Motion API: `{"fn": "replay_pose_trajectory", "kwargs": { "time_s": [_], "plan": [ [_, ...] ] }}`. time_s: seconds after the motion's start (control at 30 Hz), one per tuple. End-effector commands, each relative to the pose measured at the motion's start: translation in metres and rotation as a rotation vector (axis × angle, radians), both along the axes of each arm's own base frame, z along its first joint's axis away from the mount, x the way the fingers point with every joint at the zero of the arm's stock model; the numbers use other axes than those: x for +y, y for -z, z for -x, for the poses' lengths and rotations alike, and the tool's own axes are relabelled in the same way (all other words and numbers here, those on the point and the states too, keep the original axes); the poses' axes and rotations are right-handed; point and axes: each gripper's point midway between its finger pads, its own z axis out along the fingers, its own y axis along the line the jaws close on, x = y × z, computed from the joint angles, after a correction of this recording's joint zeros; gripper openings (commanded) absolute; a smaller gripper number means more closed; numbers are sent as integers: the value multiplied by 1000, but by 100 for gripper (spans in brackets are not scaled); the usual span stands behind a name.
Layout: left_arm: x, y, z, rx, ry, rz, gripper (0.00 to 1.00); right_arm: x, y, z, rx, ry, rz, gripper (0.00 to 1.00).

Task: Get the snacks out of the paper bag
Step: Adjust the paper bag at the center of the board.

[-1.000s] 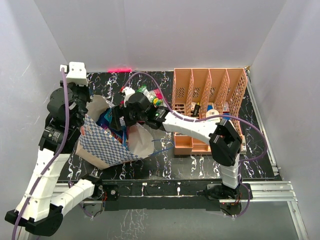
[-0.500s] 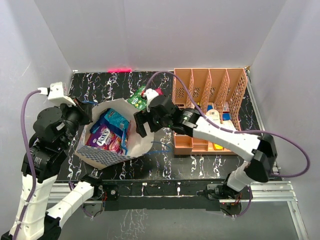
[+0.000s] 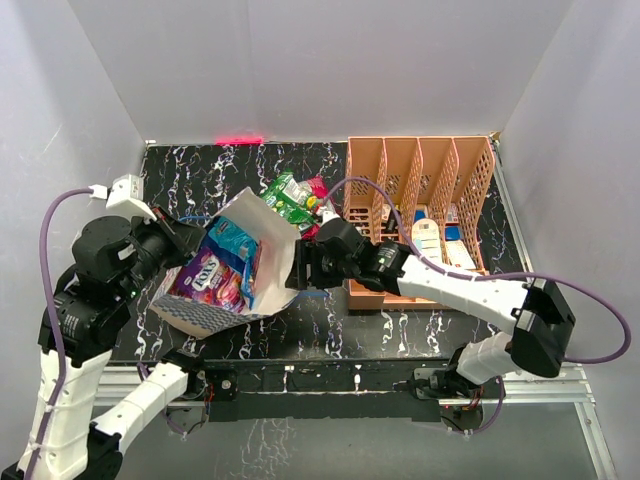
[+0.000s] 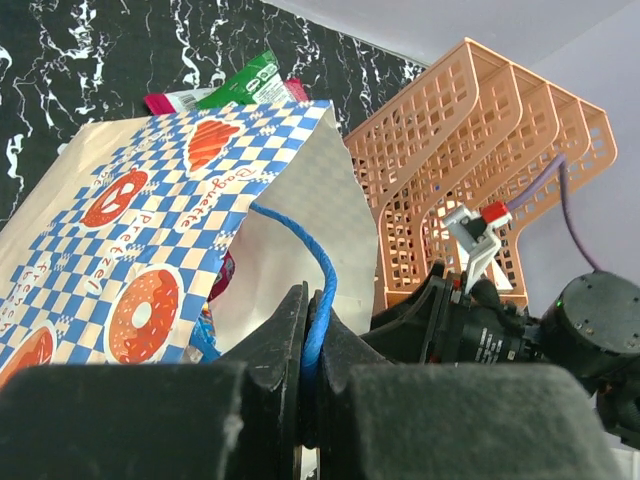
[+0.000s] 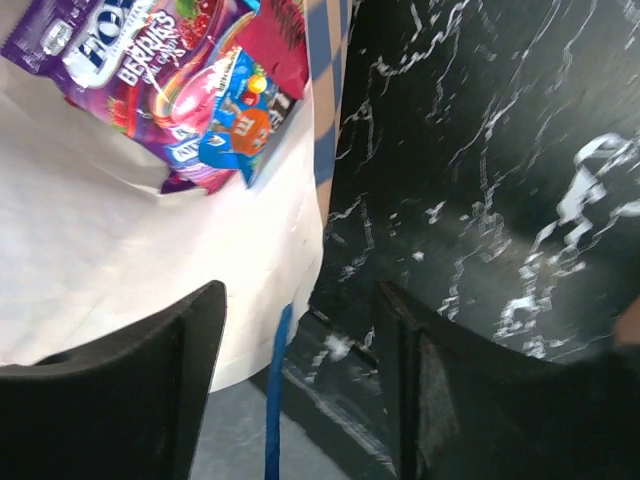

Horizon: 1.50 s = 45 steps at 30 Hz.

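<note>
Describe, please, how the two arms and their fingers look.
Both the left arm and right arm have white tubular links between bulky black joints, each trailing a looping purple cable. Their fingers are plain black and blocky.

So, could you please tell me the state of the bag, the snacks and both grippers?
paper bag: tipped over, mouth open
purple packet: inside the bag
blue packet: inside the bag
green packet: out on the table behind the bag
left gripper: shut on the blue cord handle
right gripper: open, empty, at the bag's mouth
</note>
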Motion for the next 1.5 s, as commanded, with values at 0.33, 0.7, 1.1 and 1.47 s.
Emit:
{"fn": "replay_pose_trajectory", "kwargs": {
  "time_s": [0.33, 0.7, 1.1, 1.47],
  "plan": [
    [12, -8, 9, 82, 41, -175, 31, 30, -49, 8, 124, 84, -354, 7],
    [42, 12, -2, 177, -2, -436, 56, 26, -46, 3, 94, 92, -340, 7],
    [70, -11, -13, 101, -112, -568, 60, 26, -46, 2, 76, 86, -330, 7],
    [85, -35, -21, -48, -234, -557, 65, 26, -48, 3, 67, 71, -331, 7]
  ]
}}
